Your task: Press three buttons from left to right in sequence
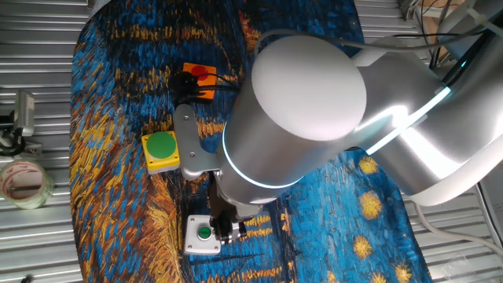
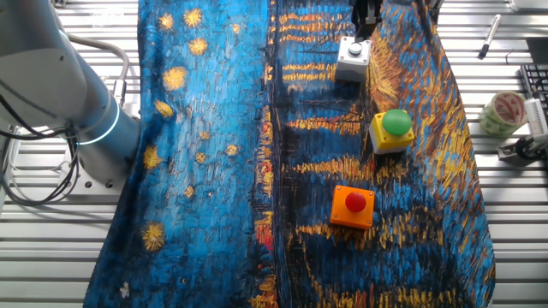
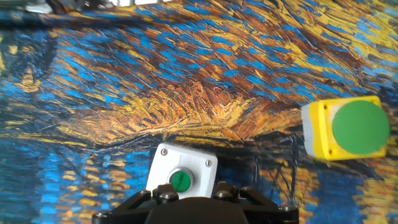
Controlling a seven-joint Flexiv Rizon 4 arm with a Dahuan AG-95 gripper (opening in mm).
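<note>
Three button boxes stand in a row on the painted cloth. The orange box with the red button (image 1: 200, 77) (image 2: 353, 206) is at one end. The yellow box with the large green button (image 1: 161, 149) (image 2: 392, 130) (image 3: 345, 129) is in the middle. The white box with the small green button (image 1: 203, 233) (image 2: 352, 58) (image 3: 181, 176) is at the other end. My gripper (image 1: 226, 229) (image 2: 366, 19) hangs just beside and above the white box. In the hand view only its dark body shows at the bottom edge, right under the small green button. No view shows the fingertips clearly.
A starry-night patterned cloth (image 2: 214, 154) covers the slatted metal table. A roll of tape (image 1: 23, 182) (image 2: 503, 111) and a small metal fixture (image 1: 20, 118) (image 2: 527, 145) lie off the cloth beside the yellow box. A pen (image 2: 488, 36) lies near the table's corner.
</note>
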